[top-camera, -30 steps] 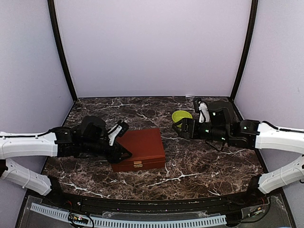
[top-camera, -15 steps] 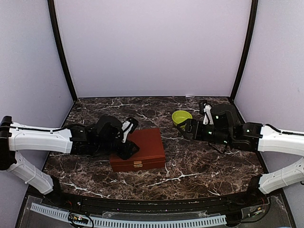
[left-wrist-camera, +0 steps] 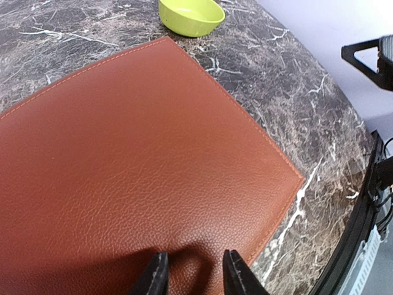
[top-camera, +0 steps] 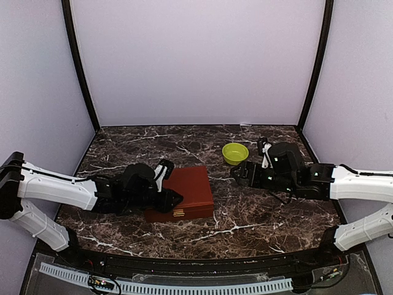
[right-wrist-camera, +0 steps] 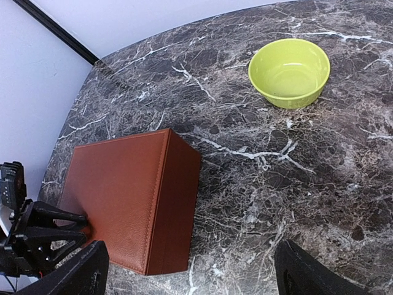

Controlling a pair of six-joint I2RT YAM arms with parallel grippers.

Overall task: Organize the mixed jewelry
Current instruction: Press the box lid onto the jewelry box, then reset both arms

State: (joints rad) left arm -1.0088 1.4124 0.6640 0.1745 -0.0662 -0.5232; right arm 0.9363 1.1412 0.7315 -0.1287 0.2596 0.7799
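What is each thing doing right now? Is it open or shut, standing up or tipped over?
Brown box: shut, lid down.
Green bowl: upright, not tipped.
Left pincer: slightly open, tips at the box lid, holding nothing.
Right pincer: wide open, holding nothing.

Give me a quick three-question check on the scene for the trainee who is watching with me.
1. True or false: the brown leather box stands open.
2. The lime-green bowl sits: A) on top of the box; B) on the marble table, apart from the box; C) between a hand's fingers.
3. Which hand hangs over the box's lid?

Key
1. False: the lid is shut.
2. B.
3. The left hand, its fingers a little apart above the leather.
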